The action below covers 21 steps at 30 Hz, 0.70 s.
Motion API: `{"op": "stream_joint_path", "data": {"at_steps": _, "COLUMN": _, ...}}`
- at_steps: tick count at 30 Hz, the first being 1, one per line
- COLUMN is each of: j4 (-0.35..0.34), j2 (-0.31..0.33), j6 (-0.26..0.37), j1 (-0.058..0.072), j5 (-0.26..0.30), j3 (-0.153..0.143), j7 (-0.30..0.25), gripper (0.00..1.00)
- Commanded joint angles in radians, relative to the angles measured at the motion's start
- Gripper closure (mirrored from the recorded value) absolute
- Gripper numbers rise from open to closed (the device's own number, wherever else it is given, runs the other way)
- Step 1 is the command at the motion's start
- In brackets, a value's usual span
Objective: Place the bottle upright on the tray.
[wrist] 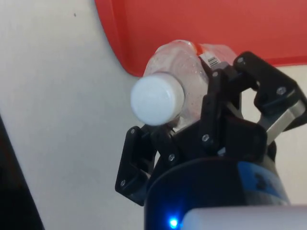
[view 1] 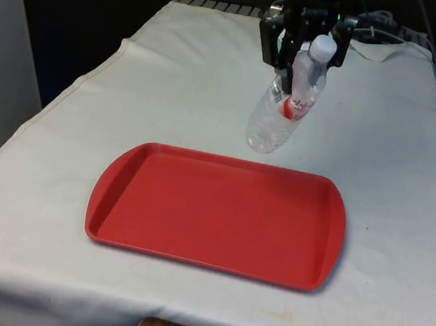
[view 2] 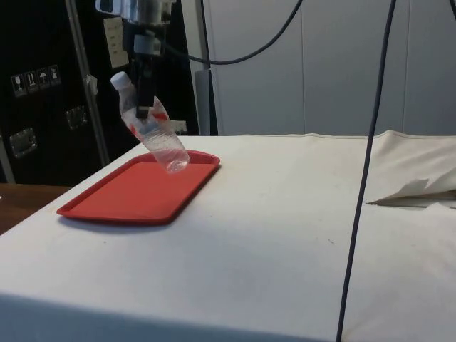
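The clear bottle point(view 1: 283, 107) with a white cap and red label hung tilted in the air. The red tray point(view 1: 216, 213) lay flat on the cloth, bare.

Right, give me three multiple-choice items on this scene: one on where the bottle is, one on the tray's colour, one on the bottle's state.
1. Where is the bottle?
A. Held in the air by the gripper
B. Lying flat on the tray
C. Standing on the cloth

2. What colour is the tray?
A. Blue
B. Red
C. Black

3. How does the bottle sit?
A. Upright
B. Upside down
C. Tilted, white cap uppermost

Answers:
1 A: in the side view its base hangs above the tray's far edge, touching nothing.
2 B: red in all views.
3 C: front and side views show it slanting, base lower than cap.
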Motion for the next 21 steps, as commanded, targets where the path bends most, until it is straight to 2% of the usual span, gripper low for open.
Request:
{"op": "stream_joint_path", "data": {"at_steps": 1, "j4": 0.005, "j2": 0.004, "j6": 0.013, "j1": -0.007, "j5": 0.024, "j3": 0.007, "j7": -0.018, "gripper": 0.66}}
{"op": "stream_joint_path", "data": {"at_steps": 5, "j4": 0.009, "j2": 0.009, "j6": 0.031, "j1": -0.009, "j5": 0.055, "j3": 0.003, "j7": -0.037, "gripper": 0.66}}
{"op": "stream_joint_path", "data": {"at_steps": 6, "j4": 0.006, "j2": 0.007, "j6": 0.023, "j1": -0.001, "j5": 0.039, "j3": -0.007, "j7": -0.025, "gripper": 0.66}}
{"op": "stream_joint_path", "data": {"at_steps": 7, "j4": 0.01, "j2": 0.011, "j6": 0.034, "j1": -0.009, "j5": 0.062, "j3": 0.001, "j7": -0.042, "gripper": 0.66}}
{"op": "stream_joint_path", "data": {"at_steps": 14, "j4": 0.015, "j2": 0.019, "j6": 0.068, "j1": -0.012, "j5": 0.125, "j3": -0.006, "j7": -0.087, "gripper": 0.66}}
{"op": "stream_joint_path", "data": {"at_steps": 15, "j4": 0.011, "j2": 0.016, "j6": 0.059, "j1": -0.004, "j5": 0.105, "j3": -0.014, "j7": -0.07, "gripper": 0.66}}
{"op": "stream_joint_path", "data": {"at_steps": 16, "j4": 0.016, "j2": 0.019, "j6": 0.072, "j1": -0.013, "j5": 0.133, "j3": -0.006, "j7": -0.093, "gripper": 0.66}}
{"op": "stream_joint_path", "data": {"at_steps": 21, "j4": 0.017, "j2": 0.023, "j6": 0.097, "j1": -0.013, "j5": 0.187, "j3": -0.013, "j7": -0.131, "gripper": 0.66}}
